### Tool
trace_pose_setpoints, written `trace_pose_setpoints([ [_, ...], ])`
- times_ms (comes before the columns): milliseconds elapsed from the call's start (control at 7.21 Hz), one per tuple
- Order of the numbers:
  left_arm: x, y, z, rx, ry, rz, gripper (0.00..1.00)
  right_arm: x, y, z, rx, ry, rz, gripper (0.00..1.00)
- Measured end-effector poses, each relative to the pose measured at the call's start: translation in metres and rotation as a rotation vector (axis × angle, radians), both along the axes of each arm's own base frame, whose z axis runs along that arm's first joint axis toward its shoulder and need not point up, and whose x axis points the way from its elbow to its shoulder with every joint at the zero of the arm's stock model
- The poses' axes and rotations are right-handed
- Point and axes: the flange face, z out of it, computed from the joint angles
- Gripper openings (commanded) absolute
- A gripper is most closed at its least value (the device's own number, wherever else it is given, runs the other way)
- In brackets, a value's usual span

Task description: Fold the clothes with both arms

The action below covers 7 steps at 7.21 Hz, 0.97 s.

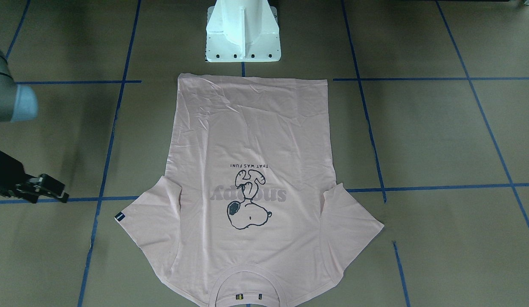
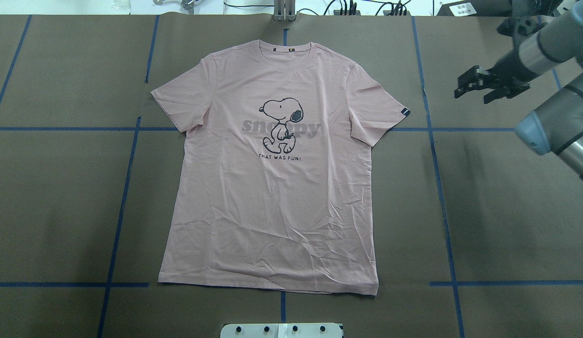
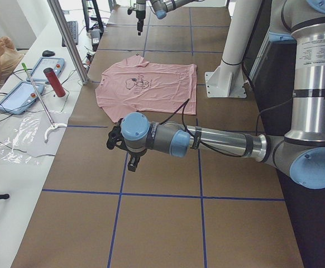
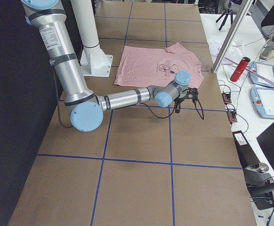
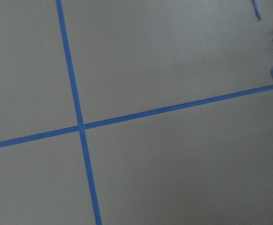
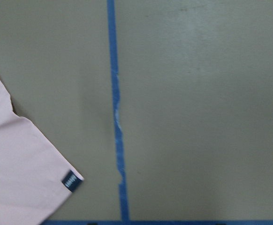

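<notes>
The pale pink T-shirt (image 2: 272, 197) lies flat and print-side up on the brown worktop (image 2: 484, 211), centred in front of the white pedestal (image 1: 243, 42). Its long axis runs straight away from the robot. The hem (image 2: 268, 285) is nearest the pedestal and the ribbed collar (image 2: 285, 50) points to the far edge. Both short sleeves are spread out sideways. The black-outline dog print (image 2: 282, 119) sits on the chest over grey lettering, upright as seen from the robot's side. The lower body of the shirt is lightly creased. A small black tag (image 2: 405, 111) marks the edge of the sleeve on the robot's right.

The right tool (image 2: 472, 96) hangs above bare worktop to the robot's right of that tagged sleeve. It is level with the sleeve but apart from it, and a blue tape line (image 2: 430, 122) lies between them. Its fingers are spread and hold nothing. The right wrist view shows the tagged sleeve corner at its lower left and the same tape line beside it.

The left tool (image 3: 132, 162) hangs well off to the robot's left of the shirt, pointing down over a tape line. It appears only in the side view, and it is spread open. The left wrist view shows mostly bare worktop, crossed tape, and a sliver of pink cloth at its upper right edge.
</notes>
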Motion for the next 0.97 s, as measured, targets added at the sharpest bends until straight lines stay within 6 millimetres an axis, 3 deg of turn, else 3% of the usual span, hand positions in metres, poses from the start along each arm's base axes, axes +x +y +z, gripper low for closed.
trace_pose_setpoints([
  [139, 0.0, 0.001, -0.002, 0.004, 0.009, 0.002, 1.0, -0.05, -0.005, -0.021, -0.01, 0.006, 0.072, 0.87],
  [277, 0.0, 0.001, -0.002, 0.006, 0.013, 0.003, 1.0, -0.08, -0.005, -0.035, -0.022, 0.002, 0.112, 0.83],
  [555, 0.0, 0.001, -0.002, 0.006, 0.015, 0.003, 1.0, -0.108, -0.003, -0.039, -0.033, 0.016, 0.15, 0.82],
  [971, 0.001, 0.002, -0.002, 0.005, 0.018, 0.003, 1.0, -0.133, -0.009, -0.035, -0.022, 0.061, 0.186, 0.67],
])
